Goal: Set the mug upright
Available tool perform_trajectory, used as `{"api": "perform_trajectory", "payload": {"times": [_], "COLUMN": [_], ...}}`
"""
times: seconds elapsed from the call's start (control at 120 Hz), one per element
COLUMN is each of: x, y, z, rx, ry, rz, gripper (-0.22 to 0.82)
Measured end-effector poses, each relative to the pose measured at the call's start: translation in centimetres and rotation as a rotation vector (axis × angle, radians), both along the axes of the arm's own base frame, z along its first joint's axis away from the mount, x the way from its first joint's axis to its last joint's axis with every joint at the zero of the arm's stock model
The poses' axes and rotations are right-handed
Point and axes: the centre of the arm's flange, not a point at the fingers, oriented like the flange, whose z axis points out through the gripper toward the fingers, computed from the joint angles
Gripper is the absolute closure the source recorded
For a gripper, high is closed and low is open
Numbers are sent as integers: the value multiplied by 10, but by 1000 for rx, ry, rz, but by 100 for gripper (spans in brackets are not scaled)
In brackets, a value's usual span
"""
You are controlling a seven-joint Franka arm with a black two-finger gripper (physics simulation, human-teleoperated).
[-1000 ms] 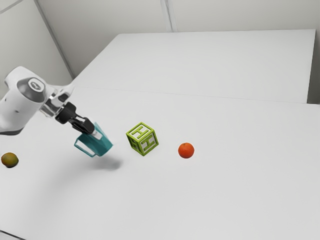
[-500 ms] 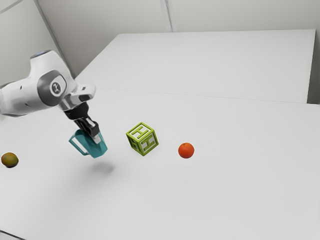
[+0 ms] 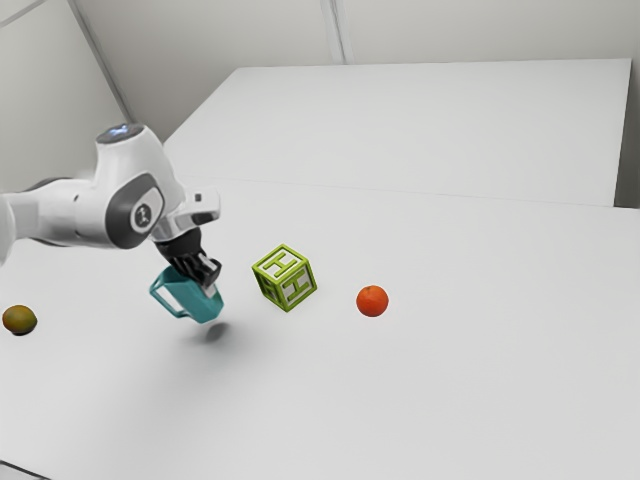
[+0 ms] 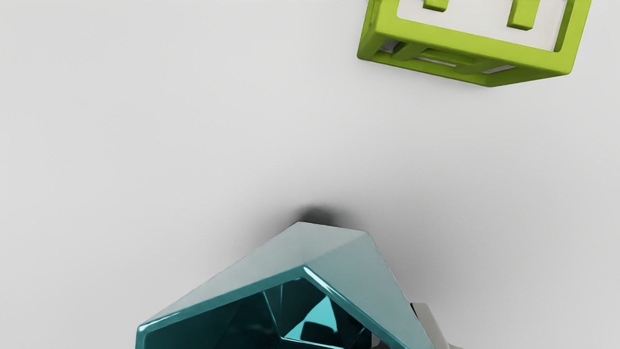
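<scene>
Exterior view: the white arm (image 3: pixel 130 205) enters at the left edge of the frame and slopes down to the black fingers (image 3: pixel 204 269), located left of the frame's centre. The fingers are clamped on the teal mug (image 3: pixel 190 300). The mug is situated at centre-left of the frame, in a tilted orientation: base directed to the lower right, rim to the upper left. The handle (image 3: pixel 163 293) projects toward the left of the frame. A dark shadow lies on the worktop (image 3: pixel 450 385) just beside the base; whether the base makes contact with the worktop cannot be determined.

Wrist view: the mouth of the mug faces the camera. One fingertip lies along the outside of the mug wall; a small part of the other is visible inside the mouth, placing the wall between the two.

Surrounding items, exterior view: a green block (image 3: pixel 285 278) with raised letters is positioned near the mug, at the centre of the frame. An orange (image 3: pixel 372 301) rests right of the block. A round olive-brown fruit (image 3: pixel 19 320) rests at the left edge.
</scene>
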Motion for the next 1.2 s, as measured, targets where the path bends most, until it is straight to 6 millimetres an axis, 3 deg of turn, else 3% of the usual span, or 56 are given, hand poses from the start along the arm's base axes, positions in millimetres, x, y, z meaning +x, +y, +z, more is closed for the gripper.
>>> {"api": "perform_trajectory", "payload": {"times": [0.783, 1.2], "x": [7, 9], "y": [-13, -15], "z": [-47, -54], "rx": [-3, -6], "ry": [1, 2], "rz": [152, 189], "gripper": [78, 75]}}
